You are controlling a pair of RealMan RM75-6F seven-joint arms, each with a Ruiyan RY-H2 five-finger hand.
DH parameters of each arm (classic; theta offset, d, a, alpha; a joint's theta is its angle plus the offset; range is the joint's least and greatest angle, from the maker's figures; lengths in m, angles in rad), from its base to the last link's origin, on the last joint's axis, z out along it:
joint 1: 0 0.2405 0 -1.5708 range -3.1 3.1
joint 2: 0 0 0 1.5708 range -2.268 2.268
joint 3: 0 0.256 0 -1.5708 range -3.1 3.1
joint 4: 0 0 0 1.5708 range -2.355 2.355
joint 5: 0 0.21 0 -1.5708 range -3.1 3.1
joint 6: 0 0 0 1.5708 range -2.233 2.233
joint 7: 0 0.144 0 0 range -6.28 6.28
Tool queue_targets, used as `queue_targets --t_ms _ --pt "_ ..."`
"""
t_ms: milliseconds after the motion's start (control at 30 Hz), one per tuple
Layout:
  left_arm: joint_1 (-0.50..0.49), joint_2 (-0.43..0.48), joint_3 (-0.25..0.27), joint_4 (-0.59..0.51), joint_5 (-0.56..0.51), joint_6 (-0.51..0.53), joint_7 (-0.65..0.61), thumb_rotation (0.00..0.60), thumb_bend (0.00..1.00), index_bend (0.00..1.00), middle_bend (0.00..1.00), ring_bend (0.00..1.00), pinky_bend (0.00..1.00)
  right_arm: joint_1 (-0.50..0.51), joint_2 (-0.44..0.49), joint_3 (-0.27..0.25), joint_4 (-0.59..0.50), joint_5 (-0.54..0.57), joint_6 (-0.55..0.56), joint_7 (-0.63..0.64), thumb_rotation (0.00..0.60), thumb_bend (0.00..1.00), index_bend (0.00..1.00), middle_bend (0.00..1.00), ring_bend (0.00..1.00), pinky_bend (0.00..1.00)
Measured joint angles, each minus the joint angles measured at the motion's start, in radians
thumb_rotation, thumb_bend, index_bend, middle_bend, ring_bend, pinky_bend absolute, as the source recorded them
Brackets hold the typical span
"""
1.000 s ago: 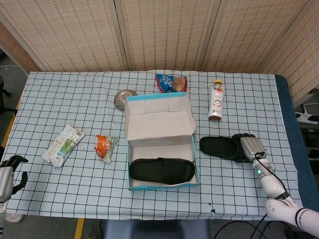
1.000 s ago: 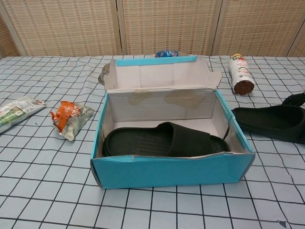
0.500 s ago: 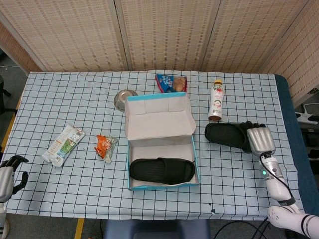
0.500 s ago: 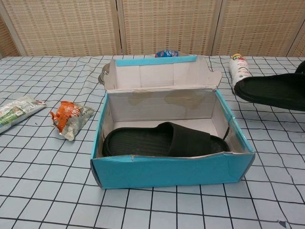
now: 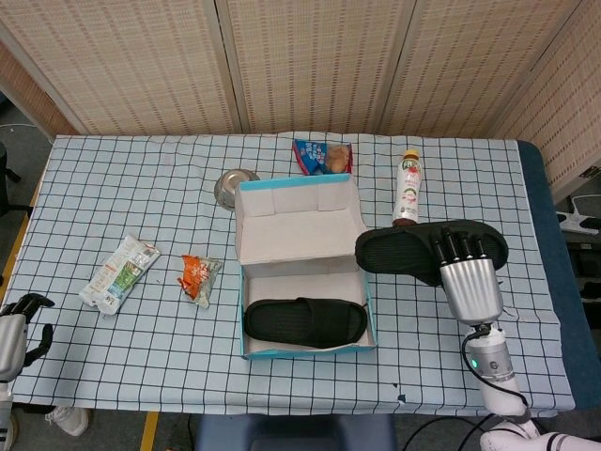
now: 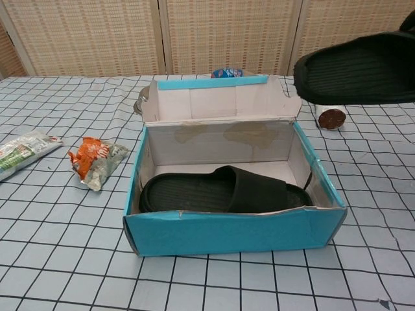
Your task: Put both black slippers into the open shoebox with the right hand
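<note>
Gripped in the right hand (image 5: pixel 467 272), fingers curled over its far end: one slipper (image 5: pixel 413 251), raised above the bench (image 5: pixel 141 188) just right of the shoebox (image 5: pixel 300 272). Inside the box, the other slipper (image 5: pixel 305 322). Behind, a bottle (image 5: pixel 407 188). At the bench's left edge, left hand (image 5: pixel 23 324) loosely curled, holding nothing.

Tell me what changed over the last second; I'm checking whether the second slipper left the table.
The right hand, gripping the second slipper, lifted it off the table and carried it left toward the shoebox. The slipper in the box, the left hand, the bottle and snack packets stayed put.
</note>
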Motion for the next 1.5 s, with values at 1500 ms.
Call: queue_targets --t_ms 1500 --pt "0.001 0.009 -0.006 0.005 -0.011 -0.006 -0.038 0.6 0.5 0.35 0.26 0.33 0.53 0.205 -0.555 0.071 0.403 -0.101 -0.274 0.08 0.6 0.06 0.56 0.58 0.4 0.41"
